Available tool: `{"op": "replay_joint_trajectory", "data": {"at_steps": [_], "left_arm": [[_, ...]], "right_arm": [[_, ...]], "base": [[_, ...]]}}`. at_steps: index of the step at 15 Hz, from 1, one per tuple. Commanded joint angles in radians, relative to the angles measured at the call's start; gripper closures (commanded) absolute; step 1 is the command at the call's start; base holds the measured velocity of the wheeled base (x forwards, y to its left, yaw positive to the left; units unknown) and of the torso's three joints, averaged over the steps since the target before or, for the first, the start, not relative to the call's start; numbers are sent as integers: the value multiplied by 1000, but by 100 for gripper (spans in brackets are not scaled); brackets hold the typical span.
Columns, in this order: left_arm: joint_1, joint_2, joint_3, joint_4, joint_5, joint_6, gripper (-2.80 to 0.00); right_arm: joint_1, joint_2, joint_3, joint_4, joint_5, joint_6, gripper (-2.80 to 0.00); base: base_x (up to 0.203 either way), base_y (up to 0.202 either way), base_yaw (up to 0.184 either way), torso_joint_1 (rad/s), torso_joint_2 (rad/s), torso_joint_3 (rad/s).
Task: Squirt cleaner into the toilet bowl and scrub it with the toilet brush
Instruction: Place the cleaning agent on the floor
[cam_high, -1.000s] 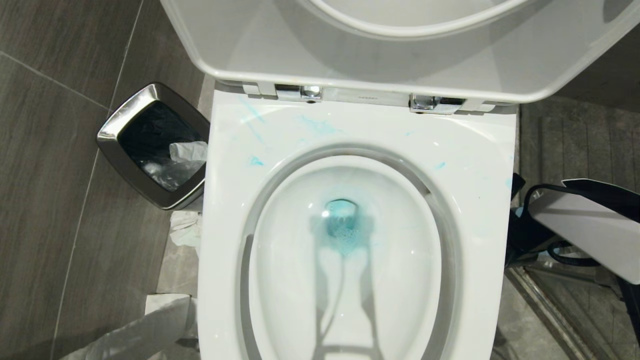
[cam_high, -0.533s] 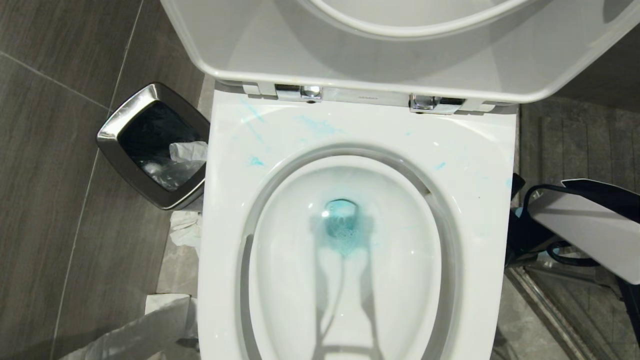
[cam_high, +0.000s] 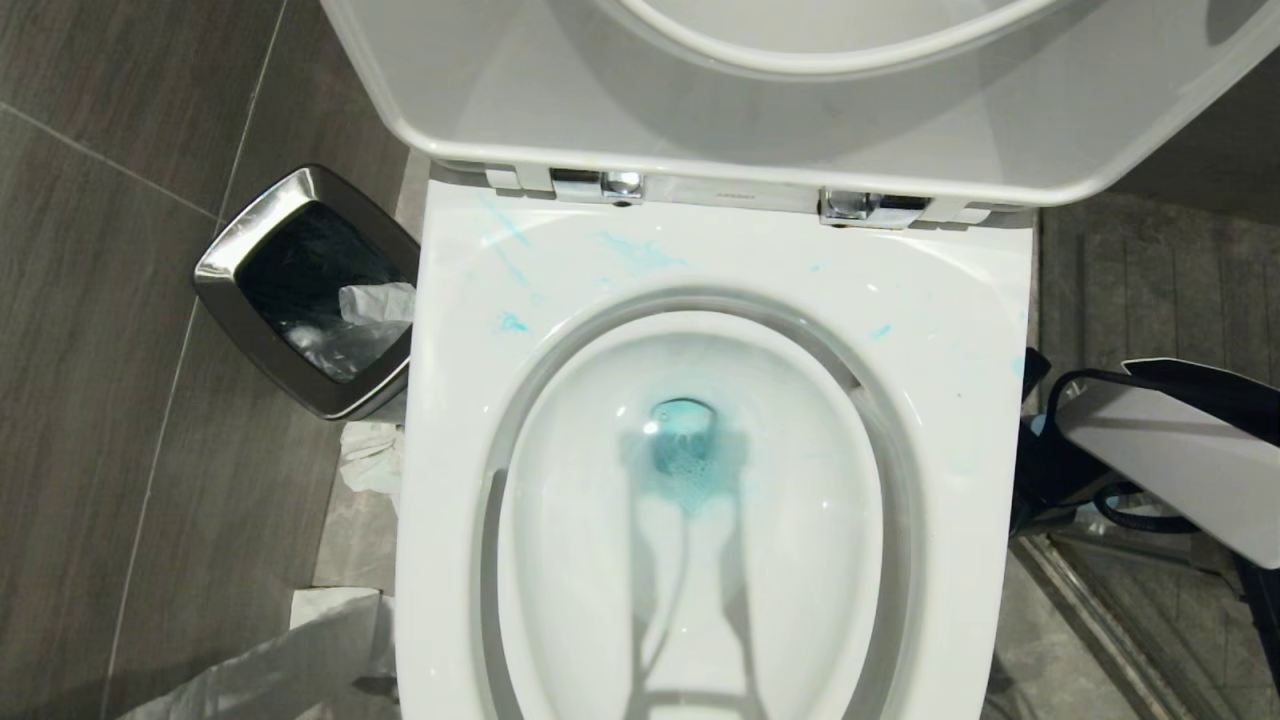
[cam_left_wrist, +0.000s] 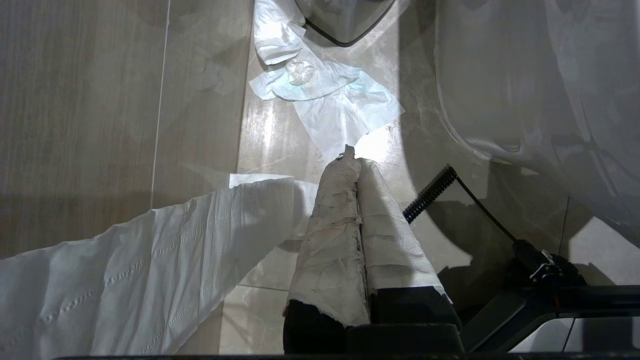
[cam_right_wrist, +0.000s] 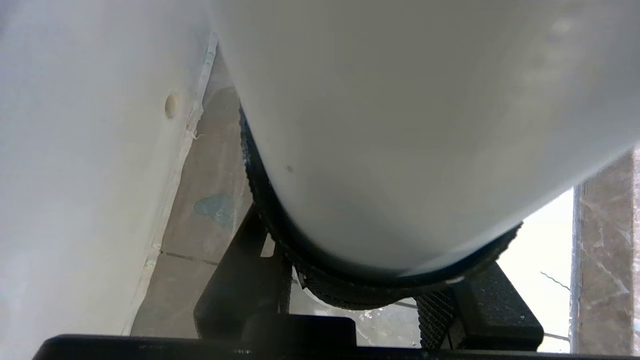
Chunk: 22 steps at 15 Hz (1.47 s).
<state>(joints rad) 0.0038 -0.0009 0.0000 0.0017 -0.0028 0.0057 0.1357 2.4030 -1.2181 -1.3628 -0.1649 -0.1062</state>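
Observation:
The toilet bowl (cam_high: 940, 330) fills the head view, seat and lid (cam_high: 760, 110) raised. Turquoise cleaner (cam_high: 685, 465) tints the water at the drain, and faint blue smears (cam_high: 640, 250) mark the back rim. The toilet brush is out of view. My right arm (cam_high: 1170, 450) hangs low beside the bowl's right side. In its wrist view my right gripper (cam_right_wrist: 345, 295) is shut on a wide white cylinder (cam_right_wrist: 400, 125) with a black ribbed band. My left gripper (cam_left_wrist: 352, 162), fingers wrapped in paper, is shut and empty above the floor left of the bowl.
A chrome-rimmed square bin (cam_high: 305, 290) stands left of the bowl, close to it. Crumpled tissue (cam_left_wrist: 325, 95) and a long paper strip (cam_left_wrist: 125, 270) lie on the tiles there. A blue spot (cam_right_wrist: 215, 207) marks the floor beside the toilet's base (cam_right_wrist: 75, 175).

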Motion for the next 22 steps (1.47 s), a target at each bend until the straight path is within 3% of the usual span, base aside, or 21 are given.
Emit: {"op": "replay_joint_trajectory", "data": {"at_steps": [1,2,11,22], "left_arm": [[1,1,2,0,0,0,0],[1,1,2,0,0,0,0],[1,1,2,0,0,0,0],[1,1,2,0,0,0,0]], "right_arm": [[5,2,0,-7,-1,-1,0],[7,2,2,-7,-1,-1,-280],[7,-25,67,-41,-3,-4,-280],[1,-91,134,-41,-75,-3,-280]], "base": [[0,0,0,0,0,0],[0,0,0,0,0,0],[0,0,0,0,0,0],[0,0,0,0,0,0]]}}
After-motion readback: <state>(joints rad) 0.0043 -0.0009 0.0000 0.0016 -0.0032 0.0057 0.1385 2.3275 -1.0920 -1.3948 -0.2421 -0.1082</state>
